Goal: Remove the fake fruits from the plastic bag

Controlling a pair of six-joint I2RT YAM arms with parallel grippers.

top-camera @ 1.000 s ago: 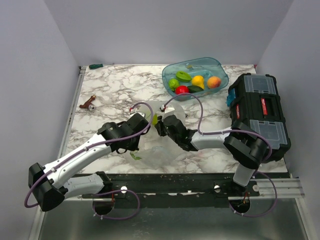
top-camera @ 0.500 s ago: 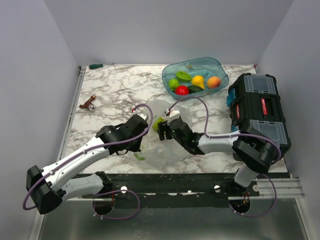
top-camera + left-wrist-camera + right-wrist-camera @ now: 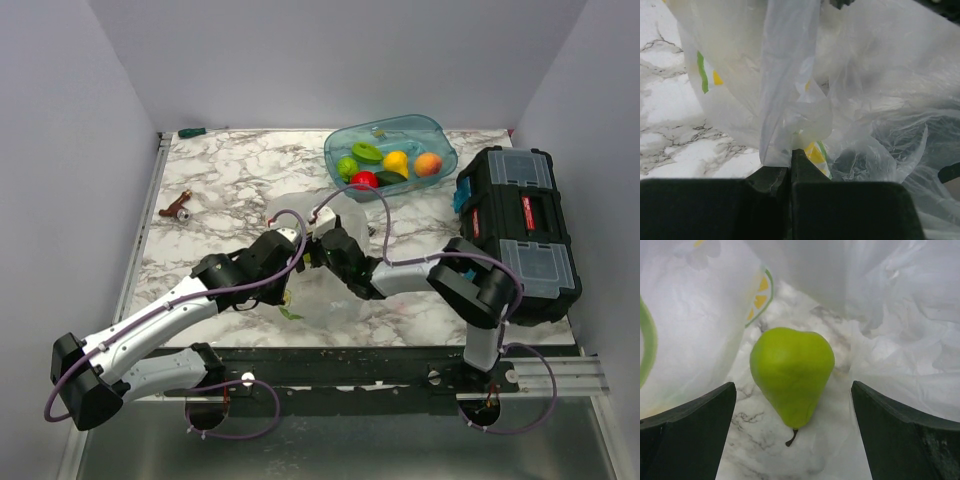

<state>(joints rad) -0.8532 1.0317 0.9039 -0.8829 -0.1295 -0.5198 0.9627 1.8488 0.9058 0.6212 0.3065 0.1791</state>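
Marble tabletop (image 3: pixel 230 170) between grey walls (image 3: pixel 330 60); left gripper (image 3: pixel 790 167) pinches plastic bag (image 3: pixel 790 90), right gripper (image 3: pixel 792 390) gapes wide.

You have two arms of the same build. On both the left arm (image 3: pixel 150 322) and the right arm (image 3: pixel 408 279), slim white links with smooth, rounded shells run between bulky black joint housings (image 3: pixel 80 385) shaped like short drums. A thin purple cable (image 3: pixel 250 288) follows the left arm from base to wrist, and its twin (image 3: pixel 386 225) loops free above the right arm. Your left end effector (image 3: pixel 791 160) has two flat, matte black fingers (image 3: pixel 840 210) with squared edges. Your right end effector (image 3: pixel 793 384) carries the same dark, wedge-shaped fingers (image 3: pixel 685 435), which show a faint greenish cast and a slightly grainy surface.
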